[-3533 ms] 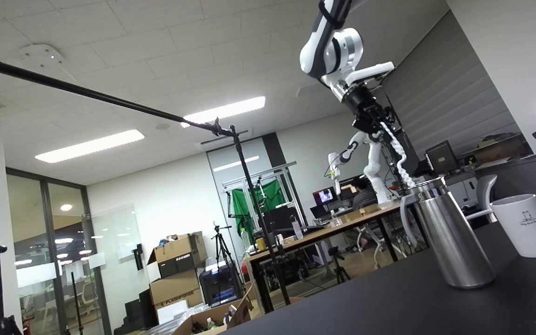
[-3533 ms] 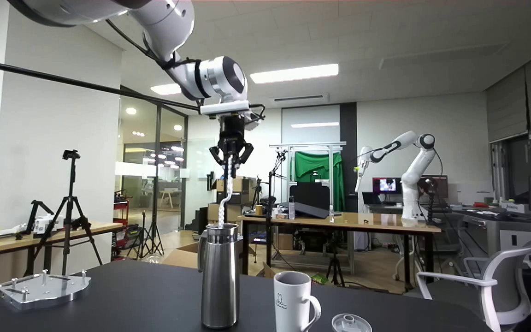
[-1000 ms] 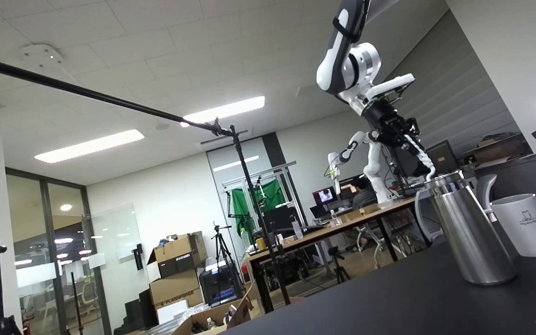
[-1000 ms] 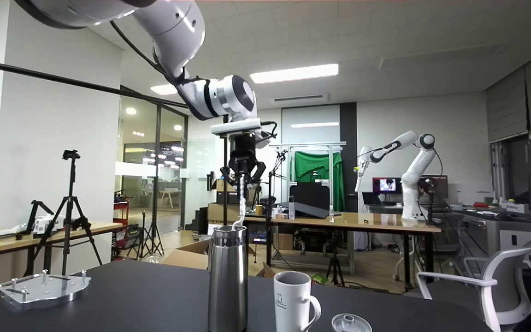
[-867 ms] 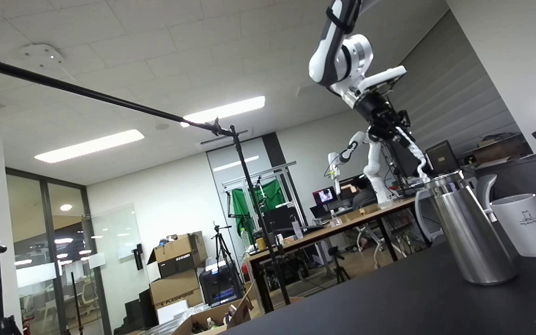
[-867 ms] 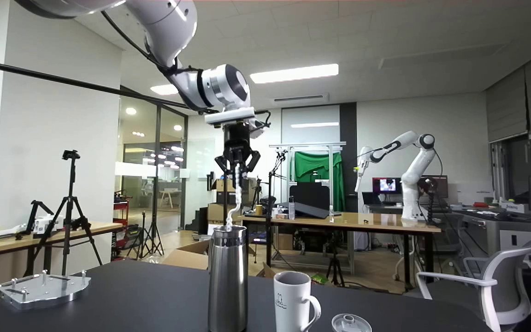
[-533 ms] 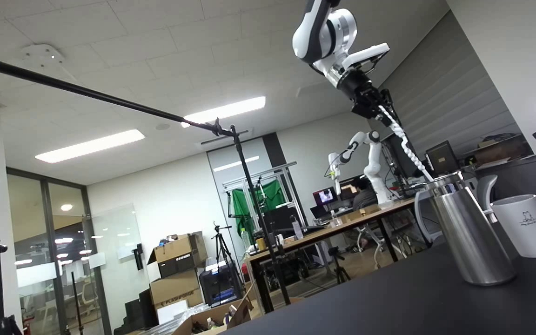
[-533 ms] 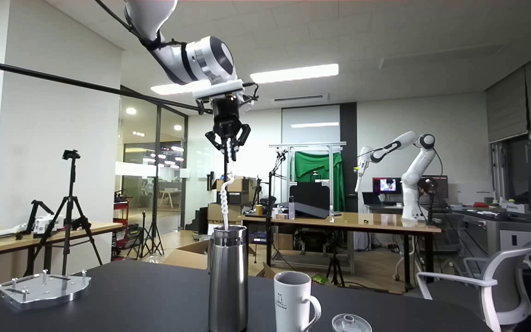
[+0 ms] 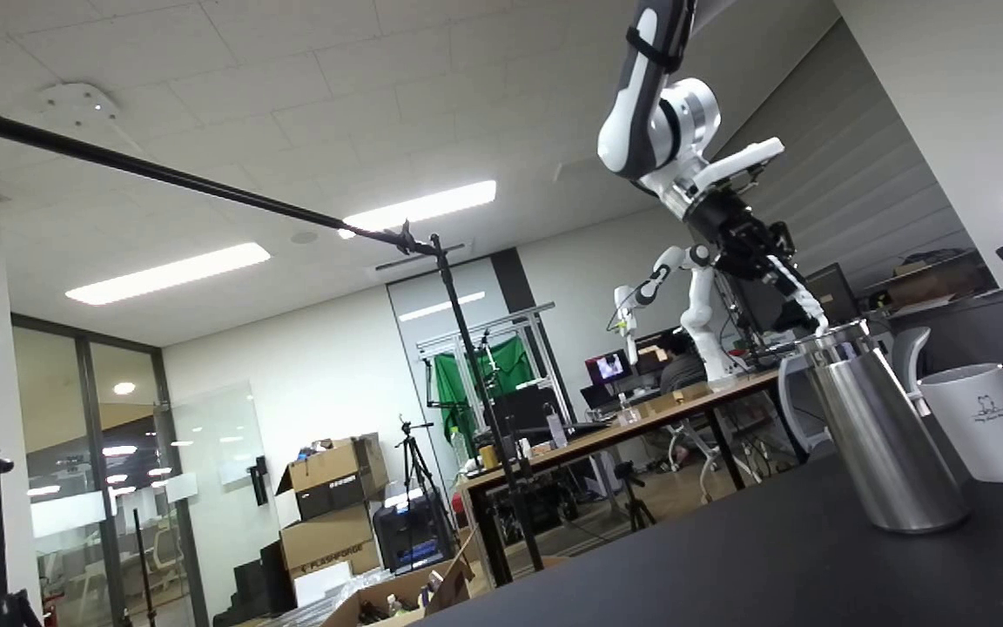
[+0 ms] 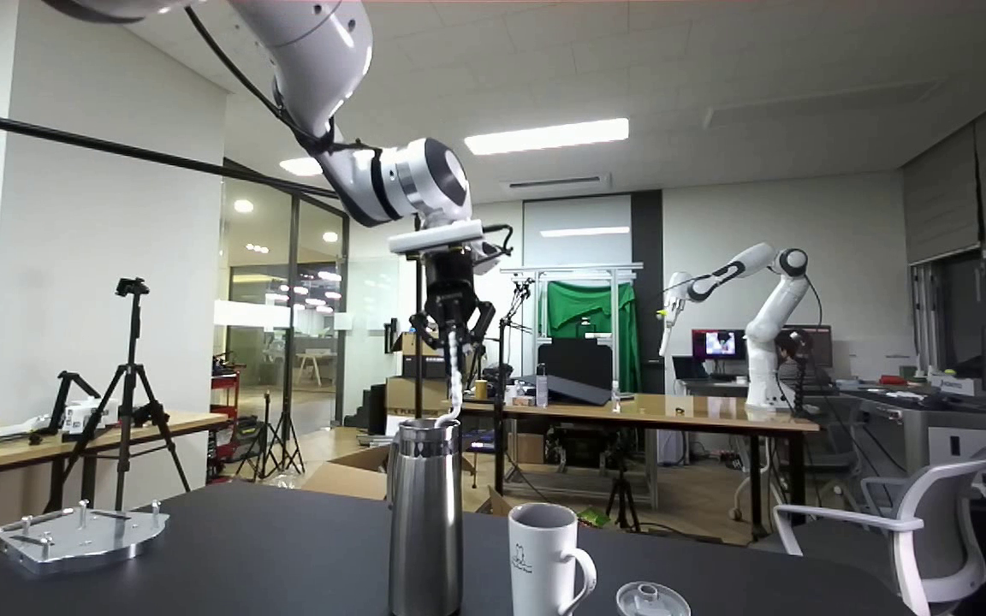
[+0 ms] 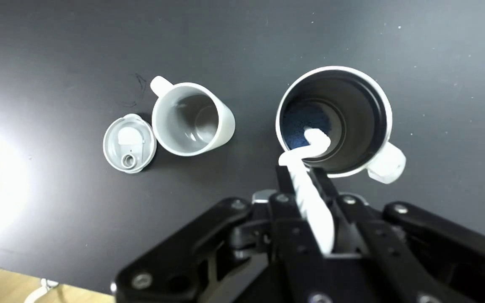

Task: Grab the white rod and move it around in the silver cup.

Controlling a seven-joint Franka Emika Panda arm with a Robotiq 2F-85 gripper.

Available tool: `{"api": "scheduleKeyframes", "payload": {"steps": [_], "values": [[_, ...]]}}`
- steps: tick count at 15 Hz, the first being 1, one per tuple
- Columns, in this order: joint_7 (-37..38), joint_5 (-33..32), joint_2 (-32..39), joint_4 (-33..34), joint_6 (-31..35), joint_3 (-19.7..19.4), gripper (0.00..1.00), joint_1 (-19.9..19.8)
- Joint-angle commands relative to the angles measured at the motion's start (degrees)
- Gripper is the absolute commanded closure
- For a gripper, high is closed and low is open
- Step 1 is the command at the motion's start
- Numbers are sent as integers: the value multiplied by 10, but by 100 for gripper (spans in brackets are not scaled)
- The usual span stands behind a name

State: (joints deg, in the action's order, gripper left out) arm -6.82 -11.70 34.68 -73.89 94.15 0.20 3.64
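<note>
The white rod, a twisted pale stick with a bend, shows in both exterior views (image 9: 802, 300) (image 10: 456, 376) and in the wrist view (image 11: 307, 189). My gripper (image 9: 773, 268) (image 10: 456, 346) (image 11: 301, 170) is shut on its upper part, above the silver cup. The rod's lower end is inside the cup; in the exterior views the cup's wall hides it. The silver cup (image 9: 889, 435) (image 10: 426, 522) stands upright on the dark table. In the wrist view I look into the cup (image 11: 362, 126), with dark blue at its bottom and the rod crossing its rim.
A white mug (image 9: 985, 422) (image 10: 542, 560) (image 11: 225, 124) stands beside the cup. A clear lid (image 10: 651, 599) (image 11: 129, 143) lies near the mug. A silver metal plate with posts (image 10: 78, 539) lies at the table's far left. A black boom pole (image 9: 162, 178) (image 10: 159, 162) crosses behind.
Since 3.5 s ago the cup has shifted slightly toward the mug and turned its handle. My gripper rose with the rod by 0.5 s ago, then came down again, pushing the rod deeper into the cup.
</note>
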Motion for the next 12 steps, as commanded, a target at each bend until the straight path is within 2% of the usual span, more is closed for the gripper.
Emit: {"api": "scheduleKeyframes", "payload": {"steps": [1,7,12], "values": [[15,-4,16,15,-4,-2,96,2],[0,-46,-64,31,-67,5,96,39],[1,-39,-94,15,-55,5,96,41]]}}
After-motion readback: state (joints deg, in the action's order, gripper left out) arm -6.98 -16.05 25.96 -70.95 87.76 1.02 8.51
